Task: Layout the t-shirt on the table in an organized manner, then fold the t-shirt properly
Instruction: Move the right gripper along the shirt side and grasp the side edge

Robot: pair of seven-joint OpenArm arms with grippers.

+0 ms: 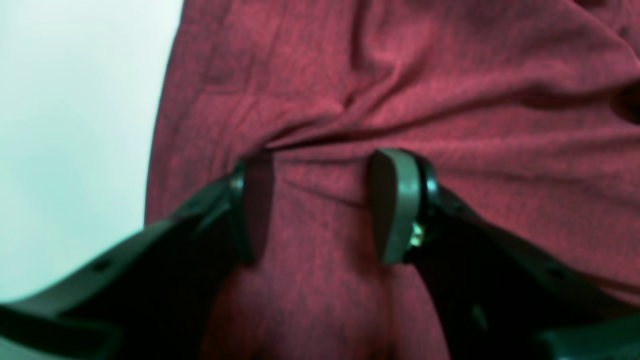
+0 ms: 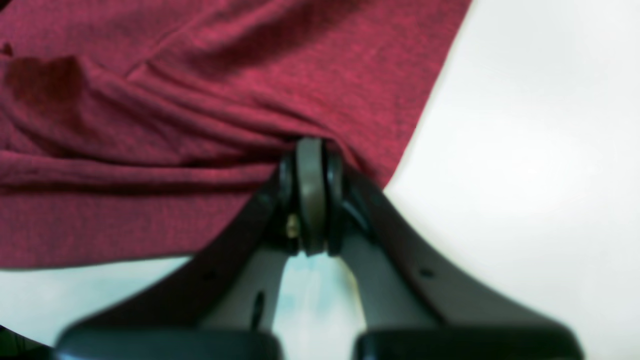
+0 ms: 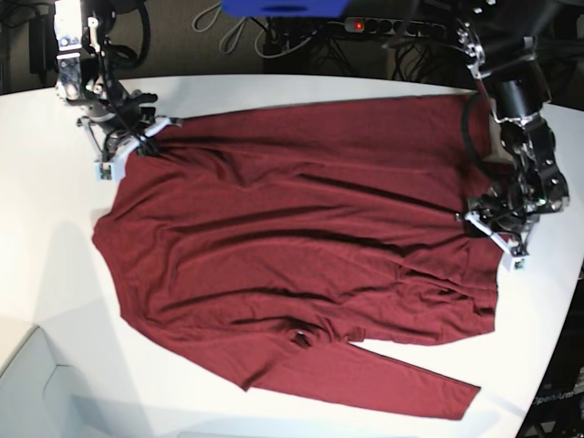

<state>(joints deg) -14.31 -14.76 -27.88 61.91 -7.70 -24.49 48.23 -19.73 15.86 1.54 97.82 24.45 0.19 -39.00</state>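
Note:
The maroon t-shirt (image 3: pixel 292 228) lies spread and wrinkled across the white table (image 3: pixel 274 87), with one long sleeve (image 3: pixel 383 379) stretched along the near edge. At the far left in the base view, my right gripper (image 3: pixel 137 146) is shut on a corner of the shirt; the right wrist view shows its pads (image 2: pixel 310 150) pinching the bunched hem of the t-shirt (image 2: pixel 200 100). My left gripper (image 3: pixel 484 221) sits over the shirt's right edge. In the left wrist view it (image 1: pixel 322 200) stands open on the t-shirt (image 1: pixel 450 100), fabric lying flat between its fingers.
A power strip (image 3: pixel 383 27), cables and a blue object (image 3: pixel 283 7) lie behind the table's far edge. The table's curved edge runs close at the lower left (image 3: pixel 36 365) and lower right. Bare white table (image 1: pixel 75 125) shows beside the shirt.

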